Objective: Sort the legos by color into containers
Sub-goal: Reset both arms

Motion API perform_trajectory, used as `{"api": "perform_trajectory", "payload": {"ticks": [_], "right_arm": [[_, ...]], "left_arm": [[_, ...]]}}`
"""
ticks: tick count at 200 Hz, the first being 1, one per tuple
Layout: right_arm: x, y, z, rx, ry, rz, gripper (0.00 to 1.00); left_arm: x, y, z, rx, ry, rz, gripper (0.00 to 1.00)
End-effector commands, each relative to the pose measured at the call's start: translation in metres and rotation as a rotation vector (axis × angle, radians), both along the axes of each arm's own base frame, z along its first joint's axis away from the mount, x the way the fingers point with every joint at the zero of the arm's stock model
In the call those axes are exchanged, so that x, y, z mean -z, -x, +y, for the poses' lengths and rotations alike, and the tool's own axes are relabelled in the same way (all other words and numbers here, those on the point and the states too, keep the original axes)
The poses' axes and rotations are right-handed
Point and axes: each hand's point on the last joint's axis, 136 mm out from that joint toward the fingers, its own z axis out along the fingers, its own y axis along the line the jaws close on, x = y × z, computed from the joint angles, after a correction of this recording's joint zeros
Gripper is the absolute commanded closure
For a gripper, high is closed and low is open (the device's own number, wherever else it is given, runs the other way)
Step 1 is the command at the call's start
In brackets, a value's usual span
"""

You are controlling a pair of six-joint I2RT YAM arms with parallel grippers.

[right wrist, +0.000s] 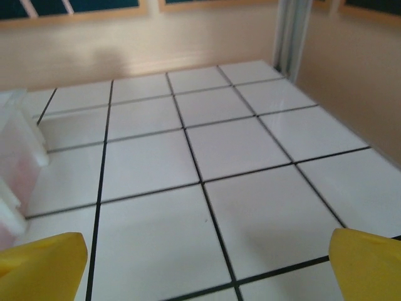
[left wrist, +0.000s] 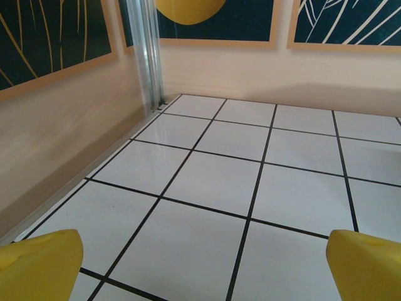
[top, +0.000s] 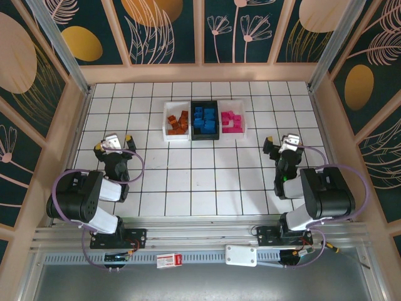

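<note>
Fingers (left wrist: 41,263) of the left end effector (top: 114,143) stand fully apart with nothing between them, the yellow pads framing bare white tile in the left wrist view. The right end effector (top: 285,143) is in the same condition: spread wide, empty, and just above the desk (top: 188,182). Each arm is folded low near its own base, well apart from the work area. This posture suits a rest position, since it keeps both arms away from the bins. At the far centre of the desk the three containers stand touching side by side in a row. The left white bin (top: 176,136) holds the orange-brown legos (top: 177,121), the black bin (top: 205,136) the blue legos (top: 205,119), and the right white bin (top: 244,123) the magenta pink legos (top: 232,121). One colour per bin matches the sorting rule, and every brick visible lies inside a bin, so the task is judged complete or very nearly so. The right wrist view catches a white bin wall at its left edge, faintly pink through the plastic. On the near rail lies a small white box (top: 168,261) with a red label; its printing is too small to read, and no other legible writing appears.
</note>
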Motion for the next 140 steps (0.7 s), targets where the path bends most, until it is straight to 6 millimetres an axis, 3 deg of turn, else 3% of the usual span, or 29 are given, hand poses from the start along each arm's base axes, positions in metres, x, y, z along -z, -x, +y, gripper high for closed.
{"api": "perform_trajectory", "payload": {"ticks": [1, 18, 75, 140], "right_arm": [[-0.028, -0.011, 0.001, -0.06, -0.035, -0.128, 0.01], [-0.022, -0.011, -0.004, -0.048, -0.06, -0.114, 0.01], [-0.027, -0.006, -0.016, 0.03, -0.061, -0.156, 0.01], [-0.026, -0.008, -0.013, 0.014, -0.055, -0.147, 0.01]], "left_arm": [[-0.017, -0.004, 0.0, 0.004, 0.026, -0.071, 0.01], [-0.017, -0.004, 0.0, 0.004, 0.026, -0.073, 0.01], [-0.016, -0.004, 0.0, 0.004, 0.026, -0.071, 0.01], [-0.016, -0.005, 0.0, 0.004, 0.026, -0.067, 0.01]]}}
